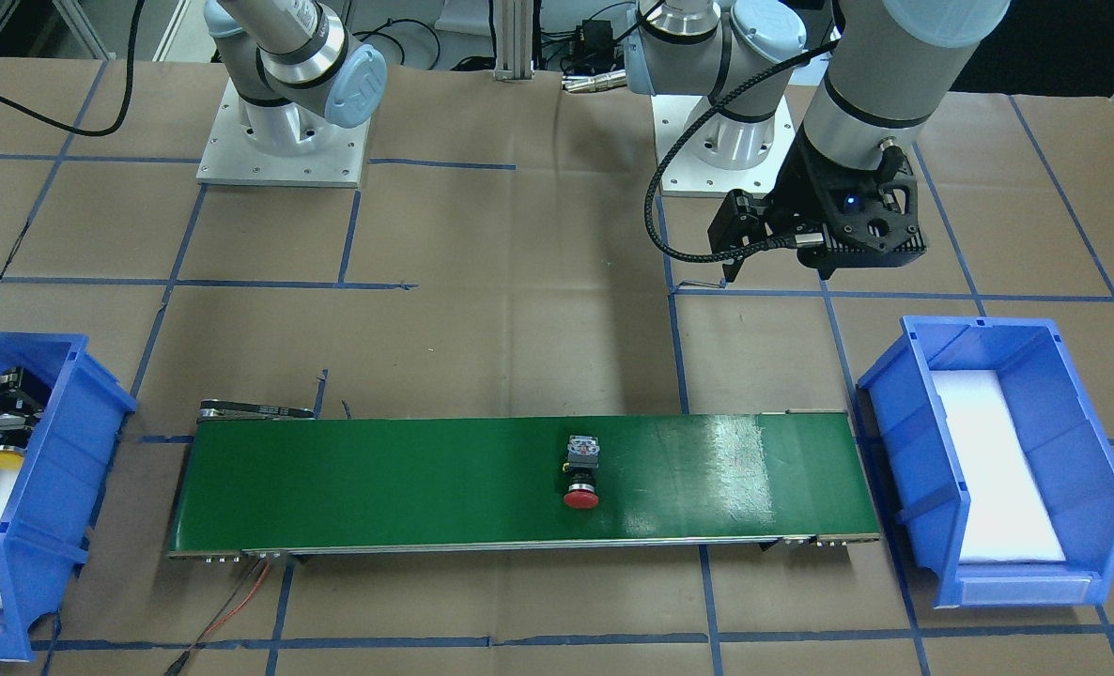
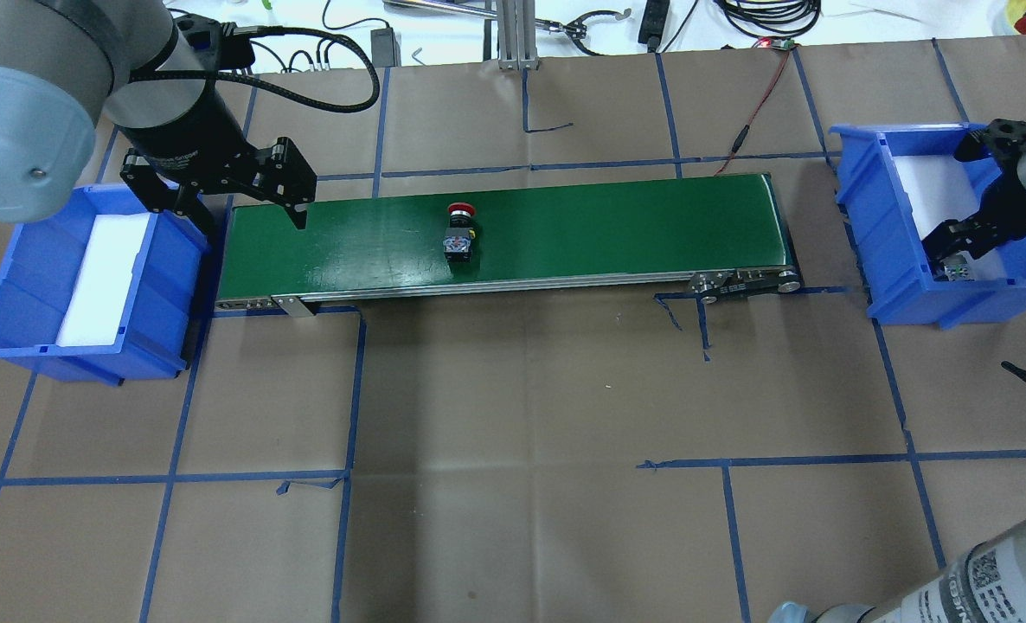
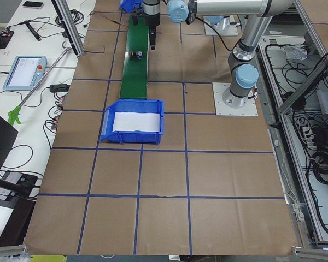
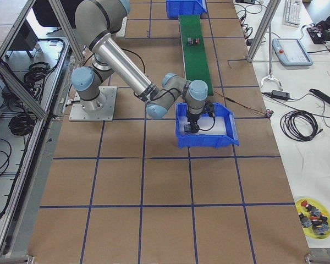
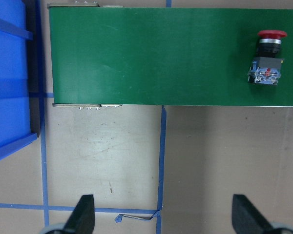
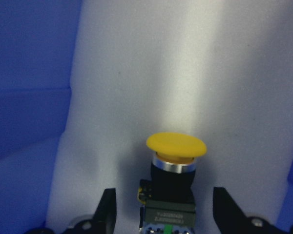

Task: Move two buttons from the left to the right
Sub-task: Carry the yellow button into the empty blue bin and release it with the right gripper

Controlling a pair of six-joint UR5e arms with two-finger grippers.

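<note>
The red button [image 2: 458, 232] lies on its side near the middle of the green conveyor belt [image 2: 608, 234]; it also shows in the left wrist view [image 5: 267, 58] and the front view [image 1: 580, 474]. The yellow button [image 6: 176, 146] rests on white foam inside the blue bin [image 2: 859, 225] on the robot's right, its yellow cap showing in the front view [image 1: 3, 458]. My right gripper [image 6: 163, 214] is down in that bin, open, with its fingers on either side of the yellow button's body and a gap on each side. My left gripper [image 2: 249, 212] is open and empty above the belt's left end.
A second blue bin [image 2: 11, 285] with a white foam liner and nothing else in it stands at the belt's left end. A red and black wire [image 2: 751, 112] runs from the belt's right end. Blue tape lines cross the brown paper table top.
</note>
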